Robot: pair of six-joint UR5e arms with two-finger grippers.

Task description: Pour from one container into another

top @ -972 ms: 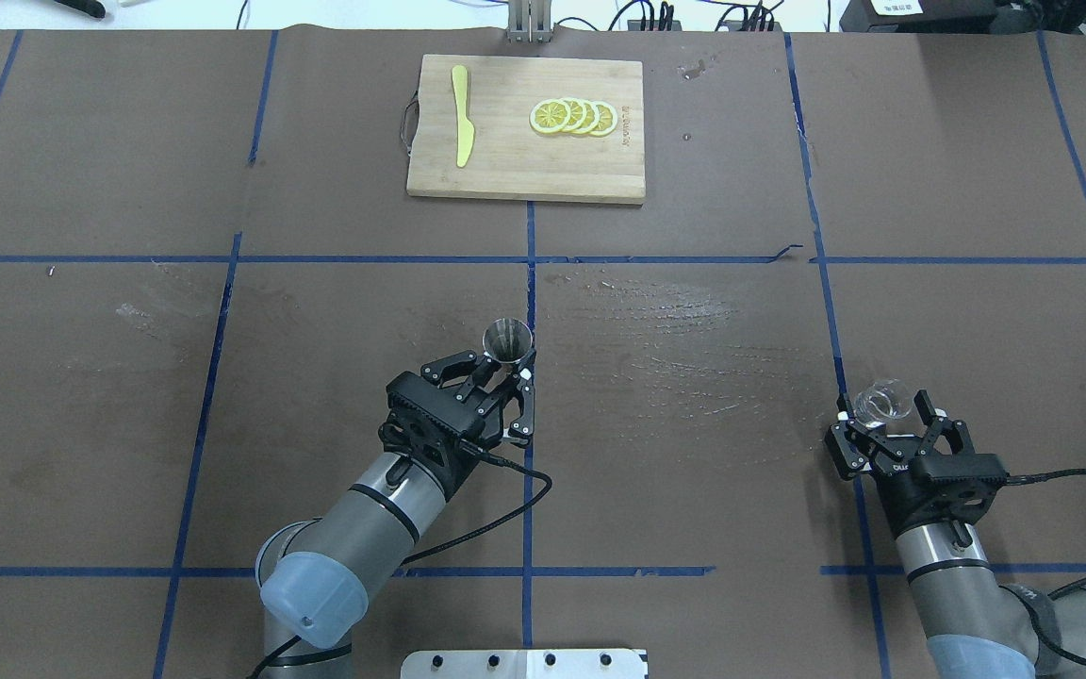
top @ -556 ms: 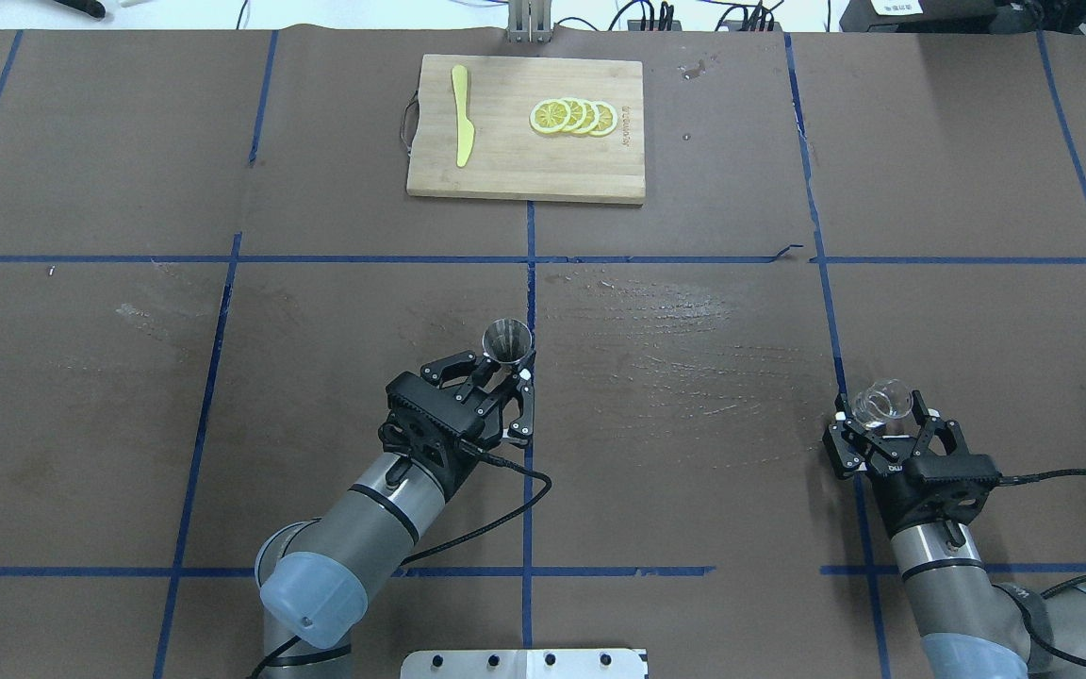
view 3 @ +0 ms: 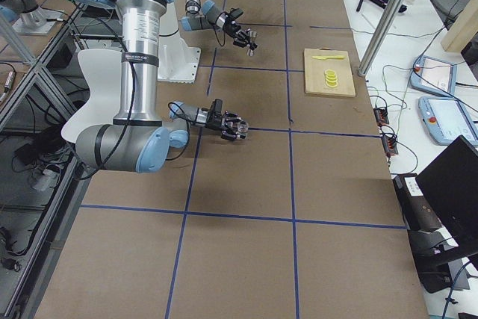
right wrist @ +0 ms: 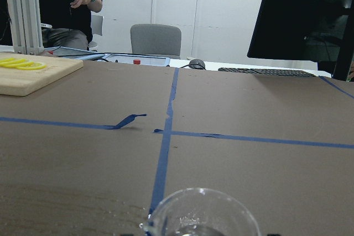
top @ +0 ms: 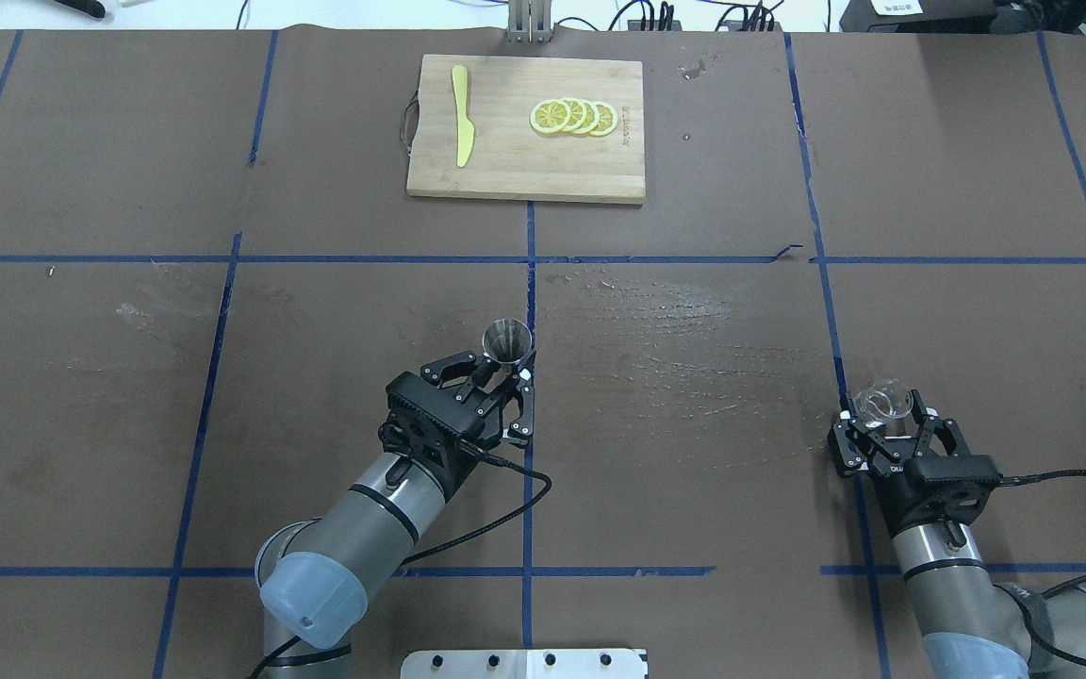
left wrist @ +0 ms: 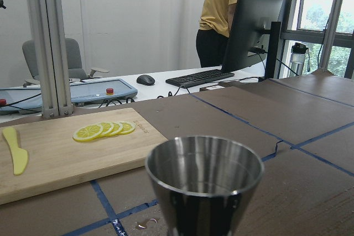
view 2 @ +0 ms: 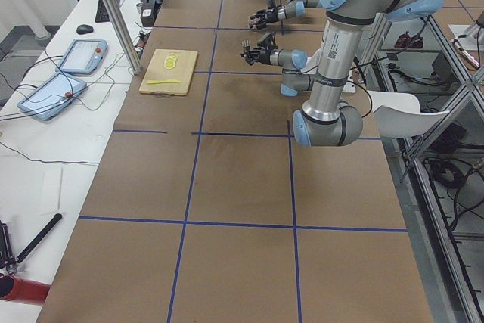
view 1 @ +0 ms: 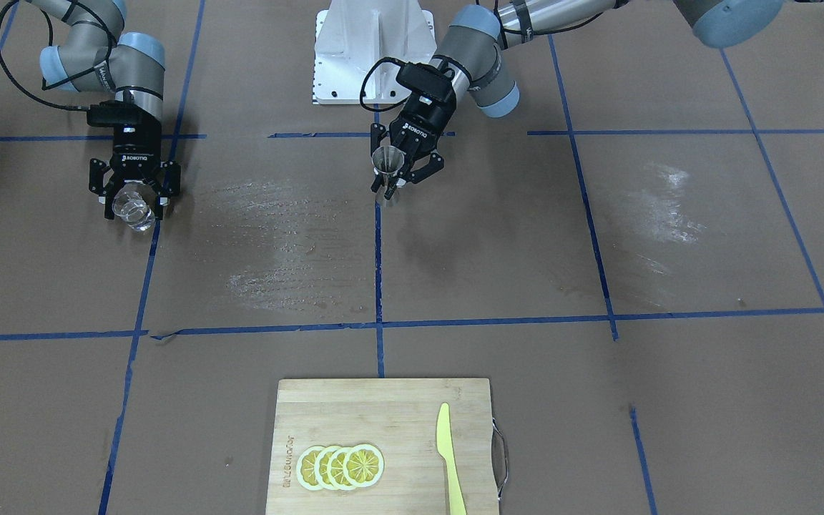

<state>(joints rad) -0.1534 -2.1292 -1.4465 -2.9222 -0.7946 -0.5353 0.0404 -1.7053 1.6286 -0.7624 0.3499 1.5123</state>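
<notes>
On the brown table [top: 694, 471], the left gripper [top: 508, 366] clamped the jigger [top: 508, 339] near the middle, while the right gripper [top: 881, 412] was closing around the glass cup [top: 882, 401] well apart, best carried across level, lip leading.

Wrist views' bottom edges cut off the jigger [left wrist: 204, 183] and glass cup [right wrist: 199, 224].

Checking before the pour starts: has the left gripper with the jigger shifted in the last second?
No. The jigger in the left gripper sits against the same blue tape line.
</notes>
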